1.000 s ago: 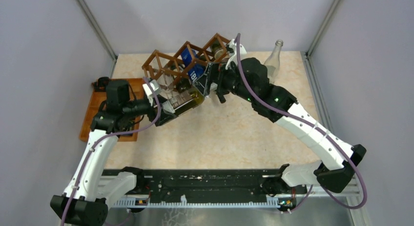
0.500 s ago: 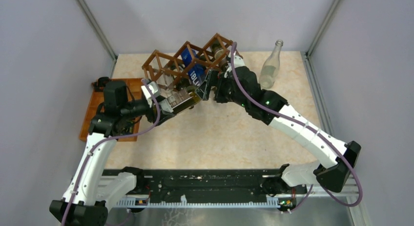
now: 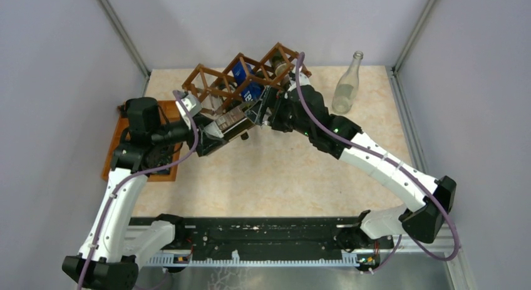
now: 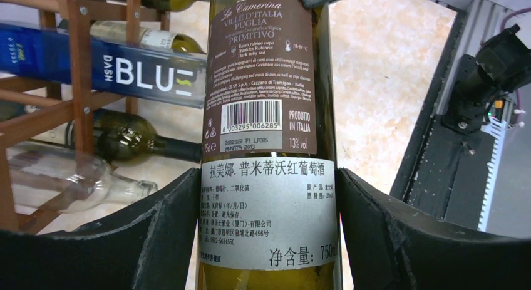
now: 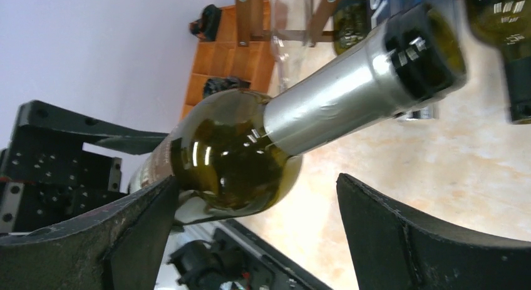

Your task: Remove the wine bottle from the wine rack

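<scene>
The left gripper [image 4: 268, 177] had the wine bottle [image 4: 269, 83] clamped by the body, fingers [image 4: 156, 227] pressed on either side of the white back sticker. The bottle hung just on the near side of the wine rack [image 4: 81, 83], towards its left end, neck pointing right. As far as the views showed, it looked out of its cell already.

The right gripper [image 5: 257, 180] sat around the bottle's shoulder with its fingers apart, touching no glass. So the pull-out looked nearly done. The next move called for passing the bottle to the right gripper. The foil-capped neck needed keeping off the rack sticks, and the right fingers would close to take it.

And the label read nicely: "La Camerina", "VILLE D'ITALIA PUGLIA", "PRIMITIVO", "PRODOTTO IN ITALIA", "13% vol", with barcode 8 003295 006285. Below it was a Chinese sticker, 拉美娜.普米蒂沃红葡萄酒, with 净含量 750 at the bottom. In the rack to the left lay a blue bottle [image 4: 144, 74] marked "DASH BLUE".
</scene>
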{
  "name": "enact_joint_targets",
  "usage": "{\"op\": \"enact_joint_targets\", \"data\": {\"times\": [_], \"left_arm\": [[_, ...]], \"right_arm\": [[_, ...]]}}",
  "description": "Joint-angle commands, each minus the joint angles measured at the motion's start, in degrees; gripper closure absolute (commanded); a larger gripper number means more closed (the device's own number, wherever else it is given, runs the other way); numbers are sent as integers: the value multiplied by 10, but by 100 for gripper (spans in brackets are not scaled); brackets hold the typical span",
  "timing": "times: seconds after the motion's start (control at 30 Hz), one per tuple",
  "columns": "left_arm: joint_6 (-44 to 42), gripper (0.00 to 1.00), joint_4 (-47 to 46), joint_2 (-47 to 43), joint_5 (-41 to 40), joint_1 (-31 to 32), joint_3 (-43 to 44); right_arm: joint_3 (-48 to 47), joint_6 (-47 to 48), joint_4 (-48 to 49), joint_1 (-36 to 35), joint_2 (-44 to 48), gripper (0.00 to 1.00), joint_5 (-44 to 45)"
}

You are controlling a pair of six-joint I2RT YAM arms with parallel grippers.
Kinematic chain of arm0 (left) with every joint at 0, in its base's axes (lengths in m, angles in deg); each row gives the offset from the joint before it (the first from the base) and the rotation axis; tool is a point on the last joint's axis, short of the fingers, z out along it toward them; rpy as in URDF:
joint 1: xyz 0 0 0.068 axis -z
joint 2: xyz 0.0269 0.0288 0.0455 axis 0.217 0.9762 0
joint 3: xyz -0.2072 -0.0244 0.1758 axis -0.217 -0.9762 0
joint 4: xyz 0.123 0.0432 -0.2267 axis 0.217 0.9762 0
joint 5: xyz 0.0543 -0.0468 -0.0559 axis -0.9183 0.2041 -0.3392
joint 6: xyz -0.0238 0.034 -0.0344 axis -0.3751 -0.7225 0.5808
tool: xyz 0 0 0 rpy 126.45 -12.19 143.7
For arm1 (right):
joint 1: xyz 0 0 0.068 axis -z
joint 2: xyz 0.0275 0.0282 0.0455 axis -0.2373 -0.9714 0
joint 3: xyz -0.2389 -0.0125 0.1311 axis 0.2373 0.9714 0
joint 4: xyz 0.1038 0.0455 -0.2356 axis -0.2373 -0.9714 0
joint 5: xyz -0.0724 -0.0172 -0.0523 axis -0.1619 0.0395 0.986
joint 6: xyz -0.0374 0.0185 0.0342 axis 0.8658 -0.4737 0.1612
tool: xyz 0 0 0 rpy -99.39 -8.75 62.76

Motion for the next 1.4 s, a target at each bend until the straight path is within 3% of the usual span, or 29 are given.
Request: {"op": "enact_joint_targets", "data": {"times": [0.0, 0.33, 0.47, 0.53, 0.57, 0.67, 0.7, 0.73, 1.0, 1.37], "left_arm": [[52, 100, -71, -15, 48, -2, 47], [78, 100, -70, -27, 64, -1, 44], [83, 100, -71, -29, 65, -1, 44], [84, 100, -71, -29, 64, -1, 44], [84, 92, -70, -28, 62, -2, 44], [76, 24, -50, -20, 57, -2, 55], [71, 9, -43, -16, 52, -1, 60], [70, 2, -37, -12, 42, -1, 67], [32, 1, 11, 8, 5, -1, 121], [10, 1, 42, 42, -58, -2, 139]], "right_arm": [[-35, -23, 49, -1, -27, 6, 15], [-118, -34, 98, -1, -87, 18, 41], [-143, -37, 106, -1, -103, 37, 25], [-148, -34, 105, -1, -105, 56, 22], [-150, -28, 104, -1, -104, 67, 23], [-166, 1, 86, 2, -97, 98, 36], [-174, 16, 78, 5, -93, 100, 39], [-181, 30, 72, 9, -87, 100, 44], [-188, 161, -1, 61, -10, 100, 81], [-98, 362, -6, 108, 73, 100, 296]]}}
